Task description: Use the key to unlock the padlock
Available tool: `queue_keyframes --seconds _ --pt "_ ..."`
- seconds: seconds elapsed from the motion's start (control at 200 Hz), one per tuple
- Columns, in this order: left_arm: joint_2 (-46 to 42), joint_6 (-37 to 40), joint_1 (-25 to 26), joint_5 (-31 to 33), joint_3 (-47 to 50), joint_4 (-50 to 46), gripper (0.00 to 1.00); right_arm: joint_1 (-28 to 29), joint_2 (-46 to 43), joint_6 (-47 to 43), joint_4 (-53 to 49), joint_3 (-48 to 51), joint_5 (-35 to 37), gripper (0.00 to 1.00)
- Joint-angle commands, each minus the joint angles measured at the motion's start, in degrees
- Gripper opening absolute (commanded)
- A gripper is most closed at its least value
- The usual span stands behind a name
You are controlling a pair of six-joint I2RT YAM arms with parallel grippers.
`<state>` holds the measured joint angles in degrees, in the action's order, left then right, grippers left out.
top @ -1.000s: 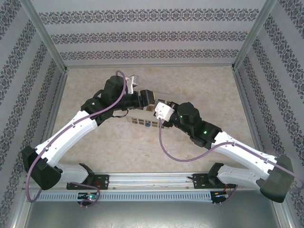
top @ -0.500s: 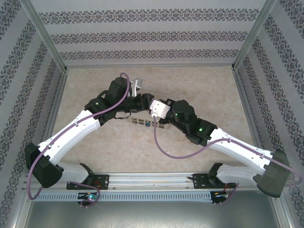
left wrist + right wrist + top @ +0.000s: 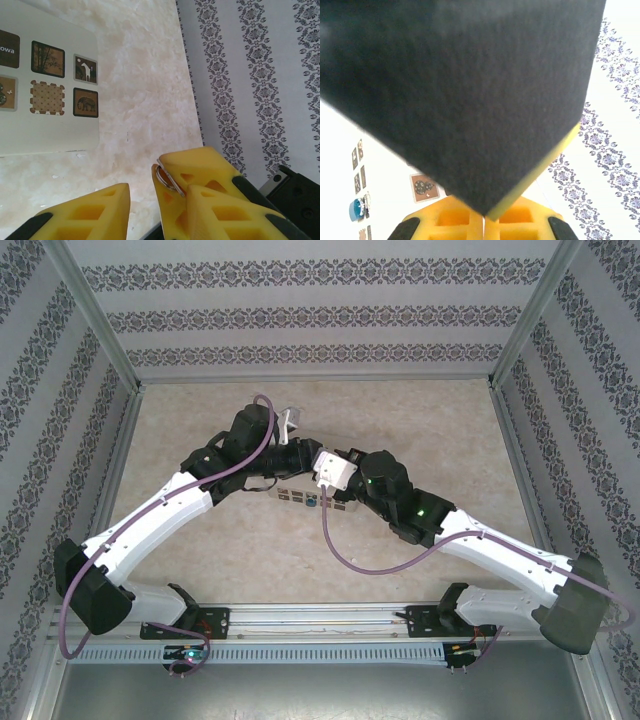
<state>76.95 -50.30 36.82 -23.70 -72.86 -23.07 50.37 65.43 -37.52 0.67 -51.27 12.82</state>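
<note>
Hovering over white box (image 3: 50,135) | left pincer (image 3: 142,187) parted | right pincer (image 3: 484,225) pinched together | padlock (image 3: 357,209) on box, left of it

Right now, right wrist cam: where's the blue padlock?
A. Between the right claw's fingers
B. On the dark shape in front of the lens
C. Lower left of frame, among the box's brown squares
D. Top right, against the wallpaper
C: the padlock sits at the lower left among the brown squares of the white box, well to the side of the right claw.
</note>
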Motion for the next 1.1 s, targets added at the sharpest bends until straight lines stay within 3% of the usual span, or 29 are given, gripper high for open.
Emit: queue_keyframes --seconds 0.0,0.859,1.099 --pt "0.3 -1.4 1.1 0.6 0.5 3.3 0.35 0.5 -0.2 -0.2 1.2 -1.0 0.3 0.00" --pt "-0.6 -4.8 1.0 4.6 2.2 7.9 0.35 0.5 -0.6 0.8 1.3 0.1 0.5 0.00" --pt "-0.2 -4.8 1.0 4.0 2.2 7.9 0.29 0.6 -1.1 1.4 1.2 0.1 0.5 0.00"
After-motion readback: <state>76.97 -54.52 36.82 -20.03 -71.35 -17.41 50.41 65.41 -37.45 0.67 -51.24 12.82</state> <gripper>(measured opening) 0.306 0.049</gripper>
